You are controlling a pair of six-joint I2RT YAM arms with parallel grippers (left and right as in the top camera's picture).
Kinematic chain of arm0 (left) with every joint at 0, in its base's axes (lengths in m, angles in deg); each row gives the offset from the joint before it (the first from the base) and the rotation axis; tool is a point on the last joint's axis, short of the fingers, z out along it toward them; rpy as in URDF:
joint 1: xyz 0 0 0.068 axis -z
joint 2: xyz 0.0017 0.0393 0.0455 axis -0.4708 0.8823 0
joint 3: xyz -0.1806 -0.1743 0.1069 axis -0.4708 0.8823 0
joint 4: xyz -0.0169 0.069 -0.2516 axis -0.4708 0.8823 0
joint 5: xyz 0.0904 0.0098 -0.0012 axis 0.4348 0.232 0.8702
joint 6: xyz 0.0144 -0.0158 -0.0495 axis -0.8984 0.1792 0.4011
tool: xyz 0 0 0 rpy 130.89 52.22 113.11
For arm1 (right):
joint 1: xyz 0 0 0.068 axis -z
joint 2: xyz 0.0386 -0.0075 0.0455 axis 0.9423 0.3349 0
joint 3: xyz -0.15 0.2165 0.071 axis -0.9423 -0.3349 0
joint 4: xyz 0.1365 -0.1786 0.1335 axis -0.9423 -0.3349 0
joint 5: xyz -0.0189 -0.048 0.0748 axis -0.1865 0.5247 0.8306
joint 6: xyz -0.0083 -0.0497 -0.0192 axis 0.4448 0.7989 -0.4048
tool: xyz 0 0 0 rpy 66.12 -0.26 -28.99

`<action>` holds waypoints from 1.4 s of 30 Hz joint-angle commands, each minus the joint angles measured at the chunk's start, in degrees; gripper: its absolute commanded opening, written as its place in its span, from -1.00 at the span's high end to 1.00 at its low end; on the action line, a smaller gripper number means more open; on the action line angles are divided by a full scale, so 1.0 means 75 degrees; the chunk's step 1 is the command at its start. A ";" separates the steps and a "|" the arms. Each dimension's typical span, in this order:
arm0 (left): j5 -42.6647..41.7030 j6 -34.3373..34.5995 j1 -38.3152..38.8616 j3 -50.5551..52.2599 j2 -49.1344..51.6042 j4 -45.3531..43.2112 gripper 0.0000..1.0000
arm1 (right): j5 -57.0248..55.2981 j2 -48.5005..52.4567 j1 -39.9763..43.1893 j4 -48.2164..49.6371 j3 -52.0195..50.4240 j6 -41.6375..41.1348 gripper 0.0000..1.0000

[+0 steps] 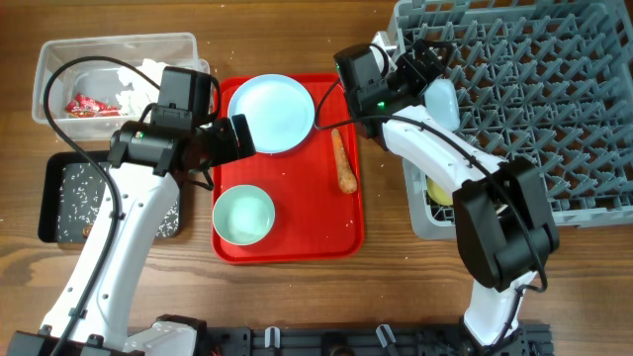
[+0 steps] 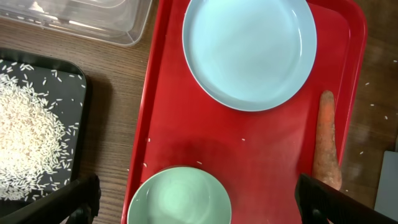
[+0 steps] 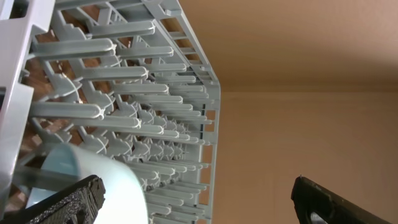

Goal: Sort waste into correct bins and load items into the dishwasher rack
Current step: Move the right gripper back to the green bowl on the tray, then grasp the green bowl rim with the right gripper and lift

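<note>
The red tray (image 1: 346,222) holds a round pale blue plate (image 1: 270,112), one pale bowl (image 1: 243,215) and an orange carrot (image 1: 343,161). My left gripper (image 1: 235,136) is open and empty above the tray's left side. In the left wrist view its fingers (image 2: 199,208) straddle the bowl (image 2: 179,198), below the plate (image 2: 249,50), with the carrot (image 2: 326,143) to the right. My right gripper (image 1: 427,61) is open at the grey rack's (image 1: 554,109) left edge, beside the second bowl (image 1: 442,99), which stands among the pegs. That bowl (image 3: 93,180) sits by one right finger (image 3: 199,205). A yellow cup (image 1: 438,190) is in the rack.
The clear tub (image 1: 54,54) at the back left holds white tissue (image 1: 138,84) and a red wrapper (image 1: 87,105). The black tray (image 1: 49,198) in front of it holds loose rice (image 2: 28,143). A few grains lie on the red tray and the wooden table.
</note>
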State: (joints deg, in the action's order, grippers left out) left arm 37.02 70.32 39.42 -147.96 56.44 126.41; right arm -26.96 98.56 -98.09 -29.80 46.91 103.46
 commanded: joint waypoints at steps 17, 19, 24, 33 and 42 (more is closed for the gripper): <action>0.0067 -0.0032 -0.0035 -0.0029 0.0012 -0.0338 -1.00 | 1.2453 -0.3652 0.0012 -0.3587 -0.0070 -0.3512 -0.99; 0.0067 -0.0029 -0.0035 -0.0029 0.0012 -0.0408 -1.00 | 1.3033 -0.3652 0.0012 -0.3669 -0.0070 -0.4220 -1.00; 0.0070 -0.0015 -0.0140 -0.0041 0.0000 -0.0525 -1.00 | 1.3443 -0.3652 0.0012 -0.3220 -0.0070 -0.5155 -1.00; -0.1982 0.0568 -0.2836 -0.0210 -0.0012 -0.0446 -1.00 | 1.2289 -0.3325 -0.0399 -0.2894 -0.0073 -0.7137 -0.99; -0.1842 -0.0300 -0.4097 -0.0207 -0.0012 -0.0259 -1.00 | 1.0934 -0.1804 -0.1687 -0.2296 -0.0073 -0.9072 -0.85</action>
State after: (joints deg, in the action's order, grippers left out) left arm 22.11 70.97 8.88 -148.24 56.47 124.25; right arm 61.28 80.84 -107.69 -47.13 46.71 43.48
